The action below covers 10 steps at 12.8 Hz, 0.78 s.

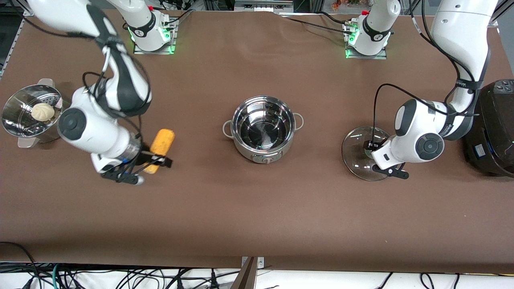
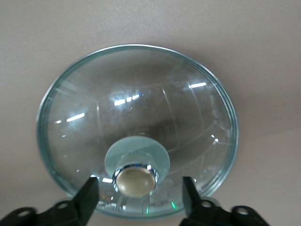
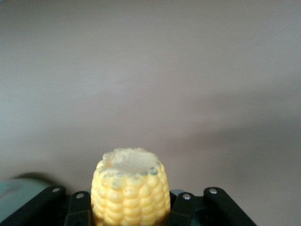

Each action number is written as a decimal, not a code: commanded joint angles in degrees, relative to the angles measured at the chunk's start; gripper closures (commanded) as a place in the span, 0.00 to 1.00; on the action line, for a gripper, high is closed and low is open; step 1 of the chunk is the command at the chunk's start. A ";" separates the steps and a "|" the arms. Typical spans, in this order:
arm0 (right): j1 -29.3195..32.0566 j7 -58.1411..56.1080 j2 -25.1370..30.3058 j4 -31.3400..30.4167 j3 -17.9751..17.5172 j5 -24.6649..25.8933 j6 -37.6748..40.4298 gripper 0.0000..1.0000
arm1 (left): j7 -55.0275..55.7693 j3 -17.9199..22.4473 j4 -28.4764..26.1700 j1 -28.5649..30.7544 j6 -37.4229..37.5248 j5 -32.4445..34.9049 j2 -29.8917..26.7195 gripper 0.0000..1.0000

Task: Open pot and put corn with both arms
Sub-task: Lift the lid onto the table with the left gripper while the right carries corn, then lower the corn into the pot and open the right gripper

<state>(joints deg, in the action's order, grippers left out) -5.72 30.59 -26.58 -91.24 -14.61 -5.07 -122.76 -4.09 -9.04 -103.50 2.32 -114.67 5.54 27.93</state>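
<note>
The steel pot stands open and empty in the middle of the table. Its glass lid lies on the table toward the left arm's end, knob up. My left gripper is over the lid. In the left wrist view this gripper is open, with its fingers on either side of the lid's knob and a gap on each side. My right gripper is shut on the yellow corn toward the right arm's end of the table. In the right wrist view the corn sticks out between the fingers.
A perforated steamer basket with a bun stands at the right arm's end of the table. A large black cooker stands at the left arm's end, beside the lid.
</note>
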 commanded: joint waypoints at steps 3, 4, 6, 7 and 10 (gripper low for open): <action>-13.31 23.96 -5.74 9.22 -5.16 6.38 0.50 1.00 | 0.40 -3.70 1.72 0.14 10.43 -0.35 -18.22 0.00; -15.78 27.04 -7.59 10.71 -5.16 7.35 0.41 1.00 | 0.05 -3.61 1.72 0.23 10.61 -1.66 -21.74 0.00; -19.48 30.83 -11.20 11.69 -5.08 9.63 -2.11 1.00 | 1.10 -3.09 2.85 0.40 12.88 -1.41 -26.77 0.00; -20.63 32.85 -12.61 11.70 -5.07 10.43 -3.88 1.00 | 0.32 -2.56 6.43 1.19 14.72 -1.06 -26.79 0.00; -21.70 34.54 -15.86 11.70 -5.07 12.54 -6.35 0.60 | 1.63 -2.47 10.07 1.80 21.68 -2.11 -27.05 0.00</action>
<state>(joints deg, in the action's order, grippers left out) -27.04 63.67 -40.26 -82.14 -19.87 5.79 -128.92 -3.25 -11.44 -95.92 3.30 -95.08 4.96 -0.39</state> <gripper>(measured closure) 0.930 0.000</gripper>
